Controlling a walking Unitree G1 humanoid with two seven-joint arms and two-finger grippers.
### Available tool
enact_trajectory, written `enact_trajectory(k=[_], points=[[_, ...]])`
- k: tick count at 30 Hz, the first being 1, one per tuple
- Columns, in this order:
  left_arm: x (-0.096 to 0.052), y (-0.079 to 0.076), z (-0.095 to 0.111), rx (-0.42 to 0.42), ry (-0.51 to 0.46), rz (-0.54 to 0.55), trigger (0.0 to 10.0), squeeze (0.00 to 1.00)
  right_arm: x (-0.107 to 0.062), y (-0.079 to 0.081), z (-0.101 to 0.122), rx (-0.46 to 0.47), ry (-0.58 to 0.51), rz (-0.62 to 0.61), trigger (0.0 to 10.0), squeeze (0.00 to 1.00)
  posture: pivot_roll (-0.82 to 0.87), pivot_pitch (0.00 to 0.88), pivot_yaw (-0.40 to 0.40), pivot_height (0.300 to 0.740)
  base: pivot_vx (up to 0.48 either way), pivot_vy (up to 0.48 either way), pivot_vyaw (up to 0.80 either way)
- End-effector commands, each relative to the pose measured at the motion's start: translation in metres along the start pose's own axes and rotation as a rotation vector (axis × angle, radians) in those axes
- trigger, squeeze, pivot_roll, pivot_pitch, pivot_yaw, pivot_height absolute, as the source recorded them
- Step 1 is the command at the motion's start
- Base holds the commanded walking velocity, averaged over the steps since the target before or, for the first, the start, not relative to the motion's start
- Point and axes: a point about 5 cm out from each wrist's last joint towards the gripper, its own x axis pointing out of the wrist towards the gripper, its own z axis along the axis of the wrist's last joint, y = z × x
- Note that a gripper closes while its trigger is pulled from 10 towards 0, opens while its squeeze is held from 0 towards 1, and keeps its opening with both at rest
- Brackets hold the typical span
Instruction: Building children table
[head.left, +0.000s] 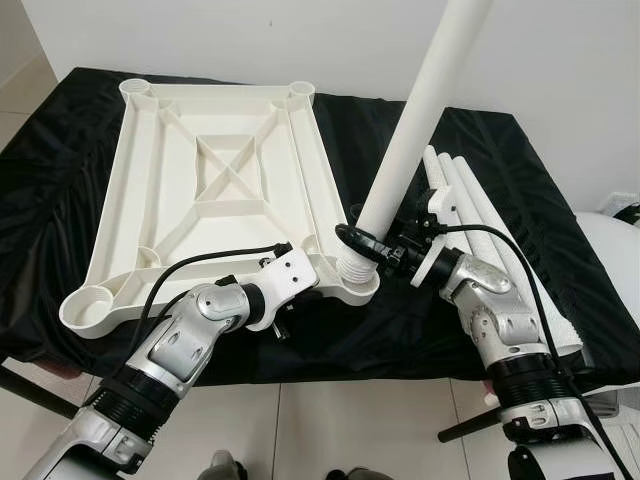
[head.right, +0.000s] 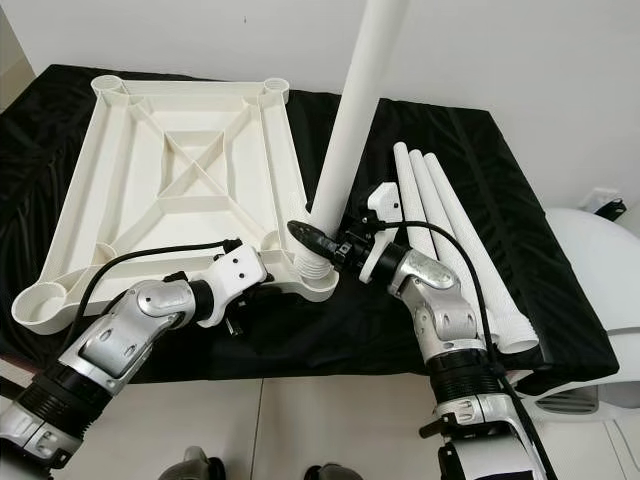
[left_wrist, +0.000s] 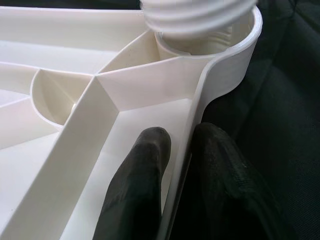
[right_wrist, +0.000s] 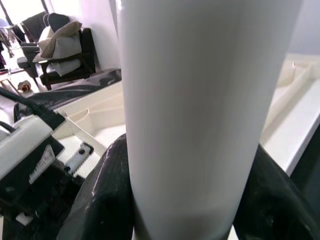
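Table leg (head.left: 420, 110), white, threaded end at near-right corner socket (head.left: 352, 275) of upturned tabletop (head.left: 215, 170), clamped by right gripper (head.left: 385, 252); left gripper (left_wrist: 175, 170) pinched the rim nearby. Three spare legs (head.left: 480, 225) lay beside on black cloth (head.left: 60, 180): first leg apparently unseated, three remaining

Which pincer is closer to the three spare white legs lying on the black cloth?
The right pincer: it grips the upright leg just beside the spare legs. The left pincer clamps the tabletop rim, farther away.
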Motion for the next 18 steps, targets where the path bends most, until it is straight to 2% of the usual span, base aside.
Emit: enact_trajectory(k=[1,7,9,18], points=[[0.002,-0.009,-0.010,-0.017,0.049,-0.011,10.0,0.00,-0.001,0.002,-0.006,-0.002,0.012,0.007,10.0,0.00,-0.01,0.086,-0.089,0.740,0.000,0.000,0.00],[0.001,-0.009,-0.009,-0.019,0.048,-0.007,10.0,0.00,-0.010,0.001,-0.023,0.014,0.064,-0.016,10.0,0.00,-0.01,0.093,-0.087,0.740,0.000,0.000,0.00],[0.000,-0.009,-0.010,-0.019,0.053,-0.004,10.0,0.00,-0.017,0.000,-0.031,0.018,0.092,-0.033,10.0,0.00,-0.02,0.096,-0.084,0.740,0.000,0.000,0.00],[-0.001,-0.009,-0.008,-0.020,0.051,0.000,10.0,0.00,-0.027,0.006,-0.042,-0.006,0.119,-0.049,10.0,0.00,-0.02,0.105,-0.081,0.740,0.000,0.000,0.00]])
